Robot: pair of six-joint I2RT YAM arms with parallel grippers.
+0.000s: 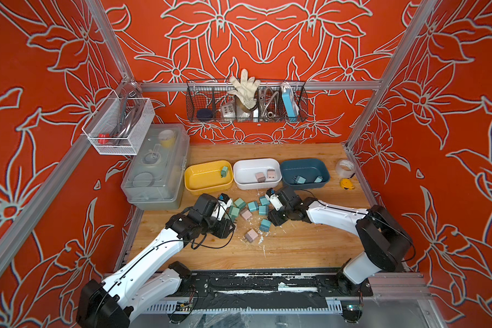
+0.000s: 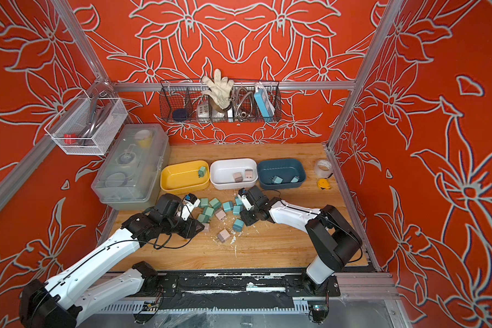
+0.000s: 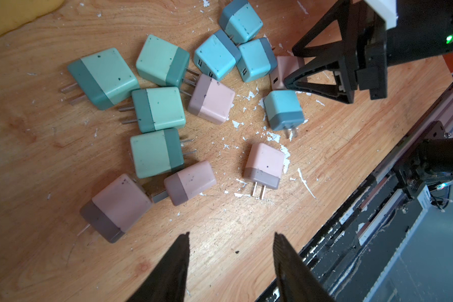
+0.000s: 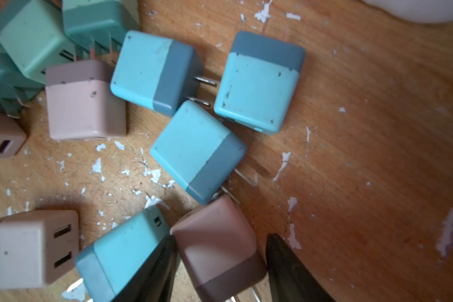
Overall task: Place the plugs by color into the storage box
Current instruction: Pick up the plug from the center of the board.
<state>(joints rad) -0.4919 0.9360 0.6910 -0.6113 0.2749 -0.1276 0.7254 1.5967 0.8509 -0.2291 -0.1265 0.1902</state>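
Several loose plugs lie clustered on the wooden table: mint green (image 1: 239, 203), light blue (image 1: 263, 210) and pink (image 1: 251, 235). Behind them three storage boxes stand in a row. The yellow one (image 1: 202, 177) holds a green plug (image 1: 224, 171), the white one (image 1: 247, 170) two pink plugs (image 1: 259, 176), the dark blue one (image 1: 298, 167) two blue plugs (image 1: 300, 179). My right gripper (image 4: 221, 236) is down at the cluster's right edge, open around a pink plug (image 4: 220, 253) beside a blue plug (image 4: 123, 251). My left gripper (image 3: 231, 235) hovers open and empty at the cluster's left side, near a pink plug (image 3: 118, 206).
A clear lidded case (image 1: 156, 167) stands left of the yellow box. A tape roll (image 1: 345, 167) and a yellow tape measure (image 1: 347, 184) lie at the right edge. Wire baskets (image 1: 246, 105) hang on the back wall. White flakes litter the wood.
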